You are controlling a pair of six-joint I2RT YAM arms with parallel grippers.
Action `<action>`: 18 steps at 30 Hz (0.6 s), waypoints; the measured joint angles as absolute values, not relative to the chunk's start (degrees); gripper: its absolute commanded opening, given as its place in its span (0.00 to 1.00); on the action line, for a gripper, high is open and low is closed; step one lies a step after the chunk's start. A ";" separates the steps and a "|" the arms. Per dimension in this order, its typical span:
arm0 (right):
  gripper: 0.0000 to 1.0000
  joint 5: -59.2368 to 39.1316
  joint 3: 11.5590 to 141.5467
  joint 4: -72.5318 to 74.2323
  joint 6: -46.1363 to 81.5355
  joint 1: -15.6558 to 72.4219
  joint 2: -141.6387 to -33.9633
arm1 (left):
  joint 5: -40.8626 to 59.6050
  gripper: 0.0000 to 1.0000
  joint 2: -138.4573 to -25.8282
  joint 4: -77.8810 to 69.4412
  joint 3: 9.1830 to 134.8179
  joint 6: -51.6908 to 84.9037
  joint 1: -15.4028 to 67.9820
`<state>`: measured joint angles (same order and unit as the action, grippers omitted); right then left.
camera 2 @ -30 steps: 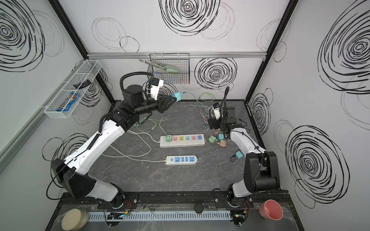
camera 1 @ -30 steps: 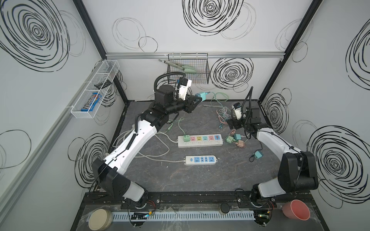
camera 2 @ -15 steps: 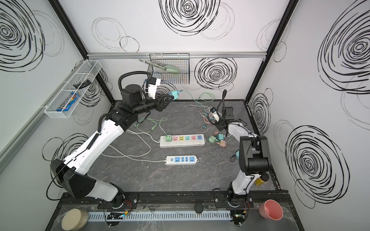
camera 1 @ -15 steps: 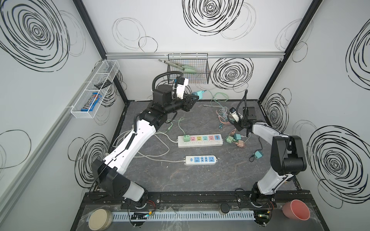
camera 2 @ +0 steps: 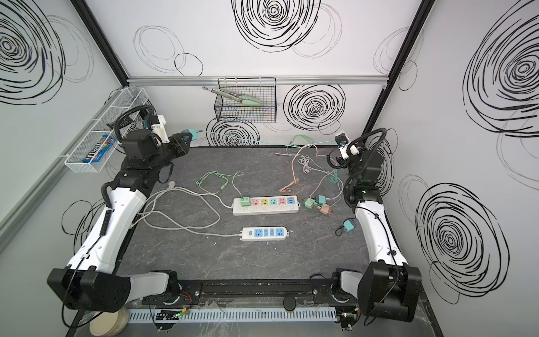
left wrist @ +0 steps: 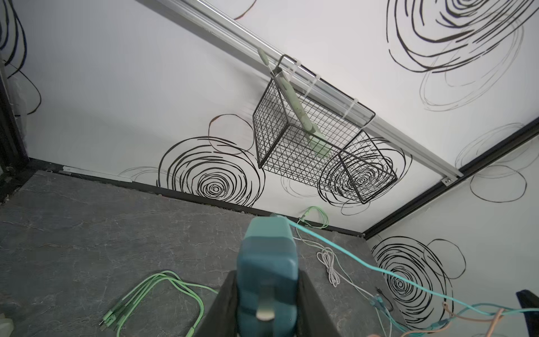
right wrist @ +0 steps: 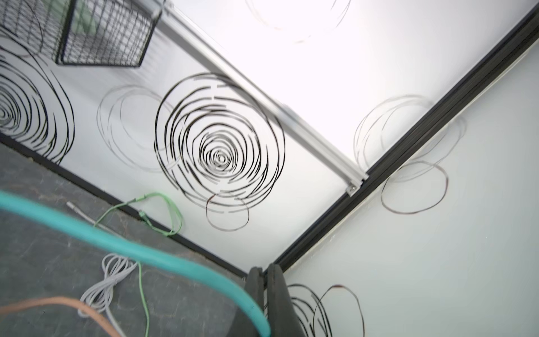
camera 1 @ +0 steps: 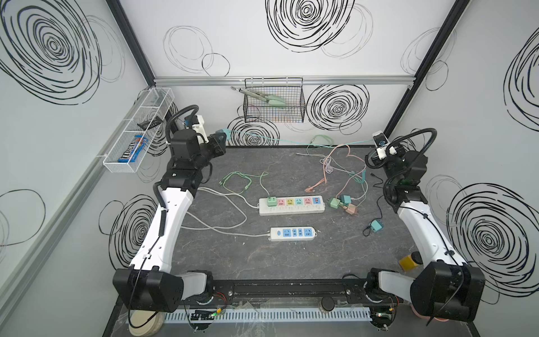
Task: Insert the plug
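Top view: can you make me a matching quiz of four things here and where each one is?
Things:
1 teal plug
2 green plug
3 tongs
4 candy pack

Places:
A in the black basket
B in the white wall rack
C in the left end effector
D in the long power strip

Pairs: 1-C, 2-D, 3-A, 4-B

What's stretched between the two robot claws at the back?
A teal cable, strung in the air from the teal plug in the left gripper to the shut right gripper, visible in both top views.

Top views overlook table [camera 1: 262,256]; wrist views face rear wall [left wrist: 116,87].
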<state>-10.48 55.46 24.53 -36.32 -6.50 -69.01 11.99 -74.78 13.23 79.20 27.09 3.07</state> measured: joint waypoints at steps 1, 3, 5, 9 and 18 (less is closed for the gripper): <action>0.02 -11.86 55.53 25.74 -36.03 -6.63 -69.21 | 11.38 0.00 -75.11 13.85 79.42 26.48 4.14; 0.02 -14.76 56.21 28.32 -34.46 -6.68 -70.11 | 10.07 0.00 -76.49 15.11 80.44 25.19 7.11; 0.03 -15.64 57.47 30.72 -31.97 -6.76 -71.05 | 9.67 0.00 -77.78 15.57 81.10 24.14 9.61; 0.08 -17.15 61.34 32.42 -28.64 -7.97 -72.14 | 11.14 0.00 -78.87 15.81 81.12 23.81 11.97; 0.54 -29.08 50.87 15.42 -31.97 -6.24 -71.00 | 11.70 0.00 -80.58 16.38 82.85 22.37 13.41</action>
<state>-29.08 50.87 15.42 -31.97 -6.24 -71.00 11.70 -80.58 16.38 82.85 22.37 13.41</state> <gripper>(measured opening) 0.385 0.296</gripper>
